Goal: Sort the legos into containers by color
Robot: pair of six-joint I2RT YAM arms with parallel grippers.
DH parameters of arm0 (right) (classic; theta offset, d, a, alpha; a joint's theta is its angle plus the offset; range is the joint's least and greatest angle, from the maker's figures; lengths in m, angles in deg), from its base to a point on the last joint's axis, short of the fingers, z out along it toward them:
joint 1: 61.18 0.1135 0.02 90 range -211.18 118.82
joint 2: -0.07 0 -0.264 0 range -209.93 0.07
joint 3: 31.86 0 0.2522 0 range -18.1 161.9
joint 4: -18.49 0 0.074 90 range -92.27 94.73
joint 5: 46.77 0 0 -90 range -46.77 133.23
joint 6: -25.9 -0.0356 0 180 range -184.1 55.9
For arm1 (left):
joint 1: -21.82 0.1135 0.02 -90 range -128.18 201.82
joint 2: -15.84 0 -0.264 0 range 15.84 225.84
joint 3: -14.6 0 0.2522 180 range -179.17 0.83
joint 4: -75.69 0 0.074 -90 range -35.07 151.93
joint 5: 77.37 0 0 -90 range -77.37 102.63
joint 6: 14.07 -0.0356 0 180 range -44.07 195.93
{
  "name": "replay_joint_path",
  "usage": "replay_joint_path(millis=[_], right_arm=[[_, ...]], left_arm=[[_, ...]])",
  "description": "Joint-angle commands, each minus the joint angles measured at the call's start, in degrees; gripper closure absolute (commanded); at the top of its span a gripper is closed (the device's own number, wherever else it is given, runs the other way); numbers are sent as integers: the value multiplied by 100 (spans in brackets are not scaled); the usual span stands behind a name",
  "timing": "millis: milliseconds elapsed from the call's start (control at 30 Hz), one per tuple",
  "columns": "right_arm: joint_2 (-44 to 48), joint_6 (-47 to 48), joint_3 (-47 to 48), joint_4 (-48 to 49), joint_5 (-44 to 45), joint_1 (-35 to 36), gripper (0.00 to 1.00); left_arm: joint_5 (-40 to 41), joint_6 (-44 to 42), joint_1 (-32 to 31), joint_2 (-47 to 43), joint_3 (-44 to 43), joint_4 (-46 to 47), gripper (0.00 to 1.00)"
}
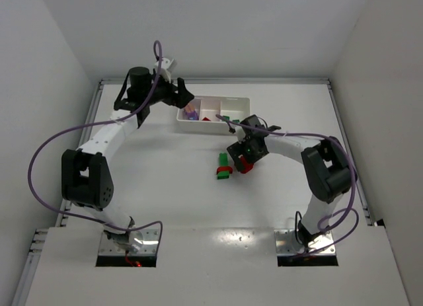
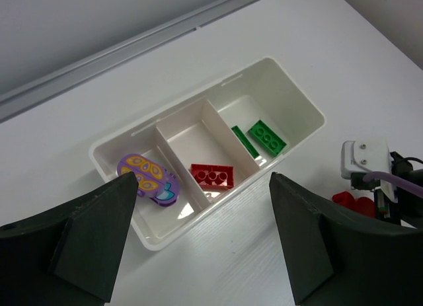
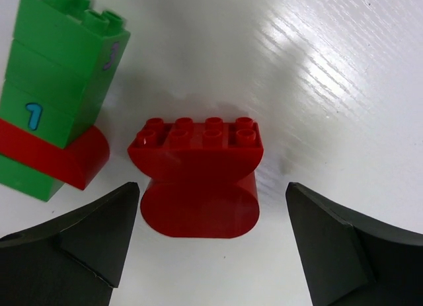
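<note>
- My left gripper [image 2: 203, 187] hovers above the near wall of the white tray [image 2: 291, 88]. Its jaws are spread wide and there is nothing between them.
- The tray keeps one color per compartment: a purple piece with yellow print [image 2: 147, 177] on the left, a red brick [image 2: 211, 176] in the middle and green bricks [image 2: 267, 136] on the right.
- On the table near the tray lies a green stack [image 3: 56, 88] with a red curved piece [image 3: 73, 157] joined to it. I think the two colors must be separated before sorting.
- My right gripper [image 3: 213, 190] hangs low over a loose red arch brick [image 3: 198, 160] with its jaws spread. The brick lies centered between the fingers, apart from both. I judge that closing here would pinch it for the middle compartment.
</note>
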Motion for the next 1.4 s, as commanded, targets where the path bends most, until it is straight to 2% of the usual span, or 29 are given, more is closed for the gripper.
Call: replay_joint_path(millis=[0,33,133,167,200,233,300,400,500,733,967,1367], right_arm=[[-110,-73,-1,260,162,49,8],[-162,-73,-1,260,162,49,8],[-163,-73,-1,313,162,49,22],[-163,-73,-1,313,162,49,34],[-163,-73,-1,313,110,49,40],[-215,-73,-1,313,48,49,54],[-215,-12,-1,313,-40,49,70],[-49,137,-1,313,-180,49,100],[398,322,-106,479,-452,-4,100],[1261,753,175,822,-1287,-57,100],[1331,911,746,1235,-1999,-57,100],[1015,1193,1432,1394,-2106,-57,100]], left_arm=[[-122,-68,59,-161,-8,149,12],[-122,-68,59,-161,-8,149,12],[-122,-120,112,-161,-8,87,12],[-122,-121,112,-161,-8,87,12],[-122,-121,112,-161,-8,87,12],[-122,-173,112,-161,-8,87,12],[-122,-173,112,-161,-8,87,12],[-437,53,217,-161,44,87,14],[-1427,571,401,-161,184,87,18],[-2705,1092,358,-240,843,-61,17],[-2900,1451,-54,-73,766,-133,14],[-3040,1523,-609,357,168,-300,11]])
